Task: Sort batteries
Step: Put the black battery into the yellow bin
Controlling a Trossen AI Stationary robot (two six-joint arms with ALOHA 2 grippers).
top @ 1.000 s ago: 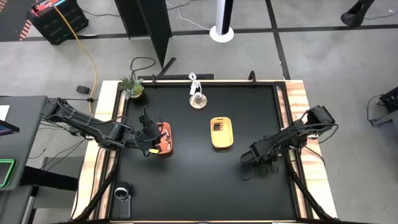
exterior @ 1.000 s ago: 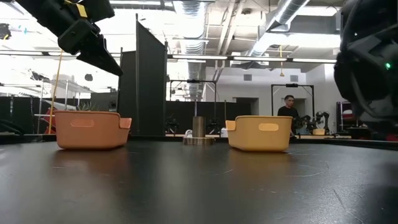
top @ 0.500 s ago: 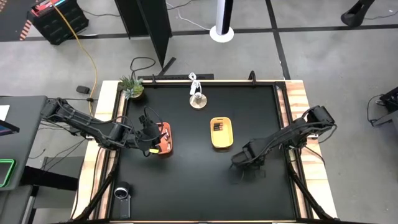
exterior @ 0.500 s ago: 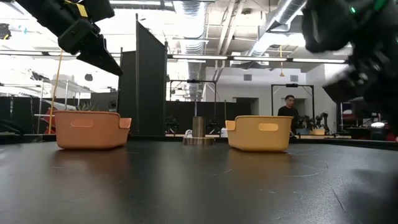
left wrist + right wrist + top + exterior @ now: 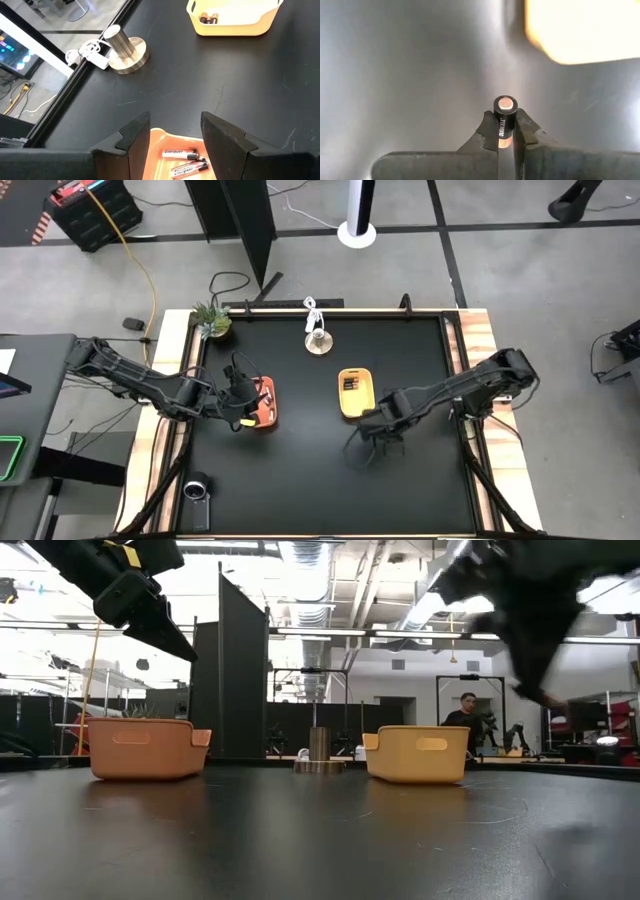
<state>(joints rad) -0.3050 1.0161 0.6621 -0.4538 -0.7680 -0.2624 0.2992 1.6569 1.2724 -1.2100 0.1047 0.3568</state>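
An orange tray (image 5: 266,402) sits at the table's left and holds two whitish-silver batteries (image 5: 181,153). A yellow tray (image 5: 357,393) near the middle holds dark batteries (image 5: 208,19). My left gripper (image 5: 172,137) hovers open above the orange tray's near-left side, holding nothing. My right gripper (image 5: 378,426) hangs just near-right of the yellow tray, pointing down, shut on a dark battery (image 5: 505,117). In the low view my right arm (image 5: 530,610) is a blur high above the table. My right gripper pinches the dark battery's sides (image 5: 503,131) between its two fingers. The battery lies along the fingers, with its copper-coloured end (image 5: 506,103) facing back toward the wrist camera. The fingers point down from above. The battery is lifted clear of the table.
A metal cylinder on a round base (image 5: 318,340) with a white cord stands at the far middle. A small plant (image 5: 211,320) sits at the far left corner. A round black device (image 5: 197,490) lies on the table at its near left corner. A person (image 5: 465,716) stands in the room beyond.
My right gripper has risen from near the table's right edge and swung toward the left, up to the yellow tray, staying shut. It has tipped from slanting to pointing straight down.
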